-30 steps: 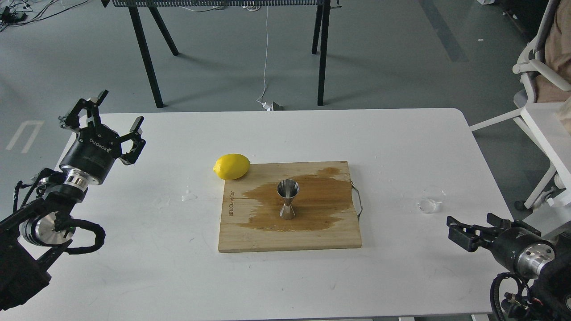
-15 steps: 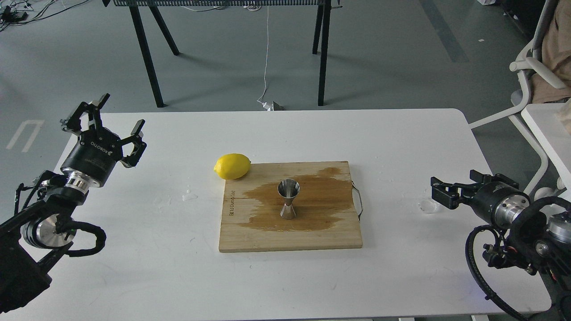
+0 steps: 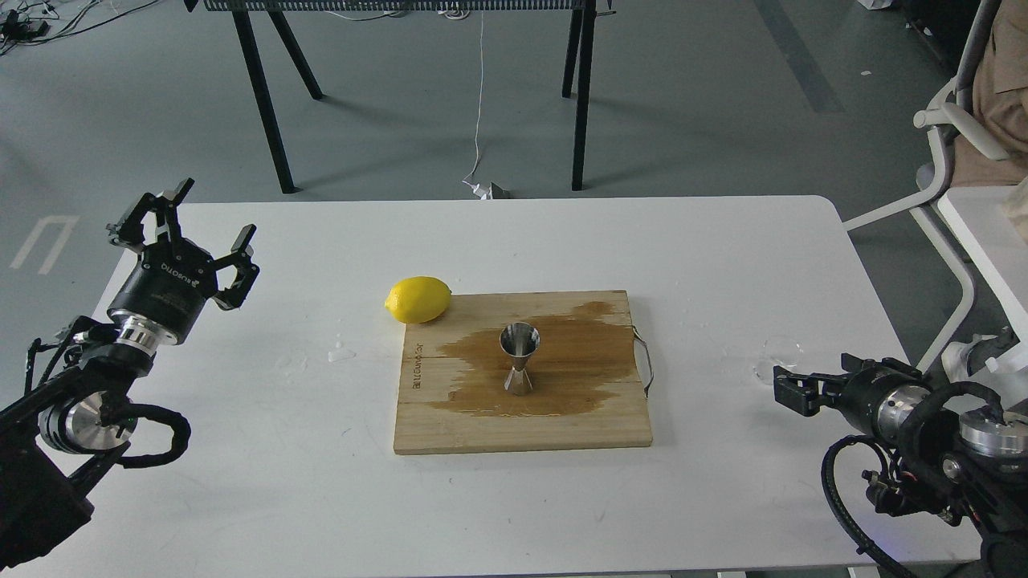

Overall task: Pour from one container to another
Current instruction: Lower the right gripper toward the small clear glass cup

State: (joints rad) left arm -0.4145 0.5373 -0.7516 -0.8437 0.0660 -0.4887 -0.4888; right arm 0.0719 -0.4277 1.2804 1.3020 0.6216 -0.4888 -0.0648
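- Table (image 3: pixel 241 482): a white rectangular top with rounded far corners; it carries every item listed below.
- Cutting board (image 3: pixel 522 433): a wooden board lying flat near the middle of the table, with a metal handle (image 3: pixel 645 365) at its right edge and a large dark wet stain (image 3: pixel 578 361) spreading across its centre and far right part.
- Jigger (image 3: pixel 519 358): a shiny steel double cone standing upright on the board, within the wet stain, wide mouth up.
- Lemon (image 3: pixel 418 299): a yellow fruit on the table, touching the board's far left corner.
- Glass cup (image 3: pixel 777 359): a small clear vessel on the table, well right of the board and near the right edge; it is faint against the white top, and whether it holds liquid cannot be told.
- Water drops (image 3: pixel 341 353): a small wet patch on the table just left of the board.
- Left gripper (image 3: pixel 197 233): raised above the table's far left corner, fingers spread wide, holding nothing.
- Right gripper (image 3: pixel 791 391): low over the table's right edge, just in front of the glass cup and pointing left; it is dark and seen nearly end-on, so its opening cannot be told. It appears not to grasp the cup.
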